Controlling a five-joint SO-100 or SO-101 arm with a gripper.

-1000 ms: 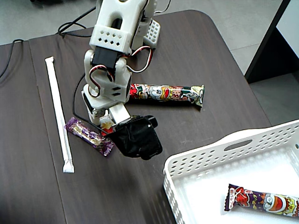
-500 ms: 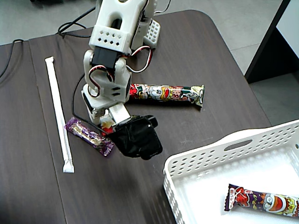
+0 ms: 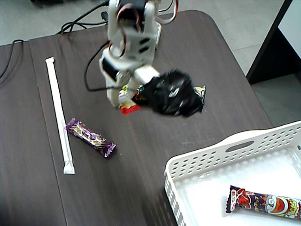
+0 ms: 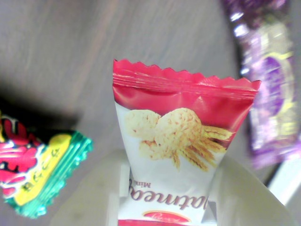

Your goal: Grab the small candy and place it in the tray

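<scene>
We see a dark brown wood-grain table with rounded corners (image 3: 207, 89) filling most of the fixed view. Beyond its far edge lies a pale grey floor (image 3: 235, 23), evenly lit. To the right of the table stands a dark, slanted furniture panel (image 3: 275, 44), with lighter floor below it.

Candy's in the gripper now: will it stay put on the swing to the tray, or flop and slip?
The candy is probably light: small, thin wrapper. Its glossy film may slip. The gripper seems to pinch only one end, so the free red end could flop; swing gently to the tray.
</scene>
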